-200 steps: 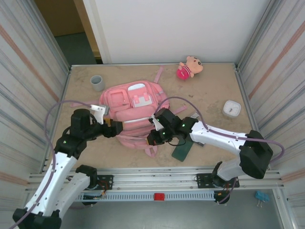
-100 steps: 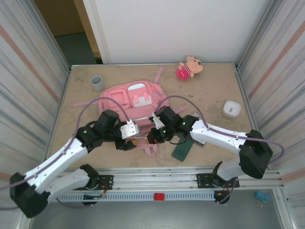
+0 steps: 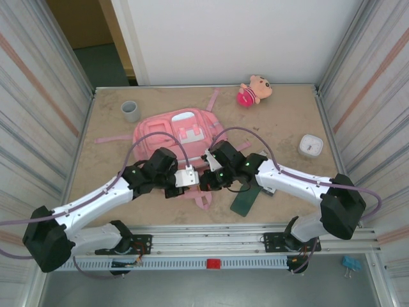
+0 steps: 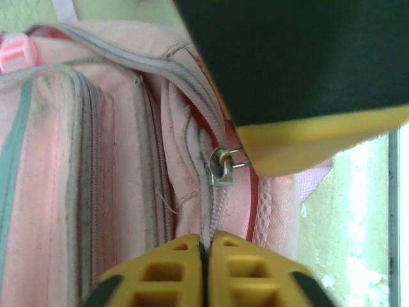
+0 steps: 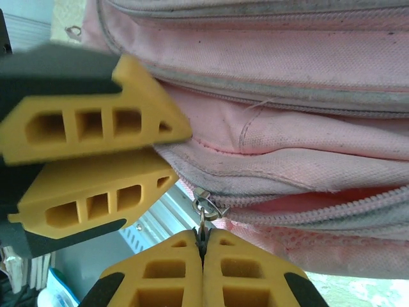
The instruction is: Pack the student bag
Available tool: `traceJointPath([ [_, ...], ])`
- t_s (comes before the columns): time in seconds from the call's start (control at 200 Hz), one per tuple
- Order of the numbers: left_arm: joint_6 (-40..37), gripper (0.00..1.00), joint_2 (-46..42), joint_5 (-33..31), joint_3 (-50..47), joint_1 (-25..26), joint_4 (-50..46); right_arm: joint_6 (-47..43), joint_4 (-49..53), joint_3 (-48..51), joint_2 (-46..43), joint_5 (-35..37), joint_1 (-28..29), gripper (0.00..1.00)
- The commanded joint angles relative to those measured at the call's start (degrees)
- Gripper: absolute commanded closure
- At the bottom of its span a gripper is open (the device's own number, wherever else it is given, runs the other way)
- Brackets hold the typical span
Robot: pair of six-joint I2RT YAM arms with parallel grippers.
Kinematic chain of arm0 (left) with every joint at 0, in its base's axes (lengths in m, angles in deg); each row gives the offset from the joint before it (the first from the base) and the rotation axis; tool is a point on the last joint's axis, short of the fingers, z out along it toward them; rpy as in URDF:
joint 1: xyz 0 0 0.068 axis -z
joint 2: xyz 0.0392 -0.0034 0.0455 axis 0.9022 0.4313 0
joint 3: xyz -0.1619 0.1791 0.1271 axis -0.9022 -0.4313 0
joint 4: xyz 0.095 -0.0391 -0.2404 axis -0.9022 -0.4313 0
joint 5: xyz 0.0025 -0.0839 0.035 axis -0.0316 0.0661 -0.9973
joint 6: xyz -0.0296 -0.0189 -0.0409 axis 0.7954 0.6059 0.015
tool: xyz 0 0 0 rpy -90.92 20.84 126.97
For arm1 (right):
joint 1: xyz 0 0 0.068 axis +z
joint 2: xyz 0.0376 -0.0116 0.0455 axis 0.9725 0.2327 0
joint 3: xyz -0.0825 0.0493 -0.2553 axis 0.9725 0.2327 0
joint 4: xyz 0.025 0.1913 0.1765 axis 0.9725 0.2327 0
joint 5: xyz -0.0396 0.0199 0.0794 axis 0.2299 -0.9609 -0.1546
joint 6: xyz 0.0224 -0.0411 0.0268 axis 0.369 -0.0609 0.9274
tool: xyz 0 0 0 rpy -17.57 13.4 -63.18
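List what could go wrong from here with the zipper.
1. The right gripper pinches just the tip of the small metal zipper pull; it may slip out when tugged.
2. The left gripper, shut on the pink backpack seam, sits very close; the two could collide.
3. Loose fabric folds beside the slider might catch in it.

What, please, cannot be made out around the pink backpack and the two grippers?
Right wrist view: the zipper pull runs between the pads of the right gripper, which hide its end; the fabric of the pink backpack hides any contents.
Left wrist view: the left gripper is shut at the zipper seam, hiding how much it pinches.
Top external view: the right arm covers part of a dark green flat item, too little to name.
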State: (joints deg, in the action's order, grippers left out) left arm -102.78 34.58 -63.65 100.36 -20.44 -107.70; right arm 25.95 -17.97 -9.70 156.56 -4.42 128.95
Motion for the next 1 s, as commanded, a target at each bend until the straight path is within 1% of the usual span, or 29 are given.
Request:
traceJointPath([
  [0.0,2.5,1.0,-3.9,4.3,-1.9,0.2,5.8,-1.2,0.0,-0.8,-0.3,1.1,-0.1,1.0],
  [0.075,4.7,1.0,-5.7,6.9,-3.4,0.2,8.5,-1.0,-0.3,-0.5,-0.3,3.0,0.0,1.0],
  [0.12,5.6,1.0,-6.5,8.3,-4.2,0.2,9.9,-0.6,-1.2,0.0,-0.5,4.3,0.1,0.95],
  [0.22,6.9,1.0,-6.8,9.0,-4.8,0.2,11.4,0.3,-4.2,1.3,-1.3,6.2,0.7,0.87],
  [0.311,7.4,1.0,-6.5,9.5,-4.6,0.2,11.7,0.7,-5.1,1.8,-1.4,8.3,1.4,0.82],
  [0.396,8.2,1.0,-6.4,10.4,-4.4,0.2,11.9,1.2,-5.4,2.0,-1.0,9.7,2.0,0.8],
  [0.541,8.9,1.0,-7.2,10.5,-4.6,0.2,13.0,2.4,-5.3,2.4,-0.6,12.8,3.1,0.8],
  [0.586,9.0,1.0,-7.5,10.4,-4.7,0.2,13.0,2.6,-4.8,2.5,-0.9,14.4,3.4,0.82],
  [0.686,9.1,1.0,-8.0,8.0,-4.8,0.2,12.2,2.6,-4.4,2.9,-2.6,16.6,3.5,0.96],
  [0.732,9.1,1.0,-8.2,5.7,-4.8,0.2,11.1,2.5,-3.3,3.1,-3.7,17.6,3.3,1.0],
  [0.797,8.4,1.0,-8.3,2.3,-4.1,0.2,7.9,1.8,-0.6,3.2,-5.7,19.1,2.3,1.0],
  [0.887,7.3,1.0,-8.7,-2.0,-2.9,0.1,3.1,0.6,4.3,4.1,-8.9,20.8,-0.5,1.0],
  [0.997,6.6,1.0,-9.7,-5.2,-2.7,0.1,-0.2,-1.4,7.6,6.3,-12.7,21.0,-4.8,1.0],
])
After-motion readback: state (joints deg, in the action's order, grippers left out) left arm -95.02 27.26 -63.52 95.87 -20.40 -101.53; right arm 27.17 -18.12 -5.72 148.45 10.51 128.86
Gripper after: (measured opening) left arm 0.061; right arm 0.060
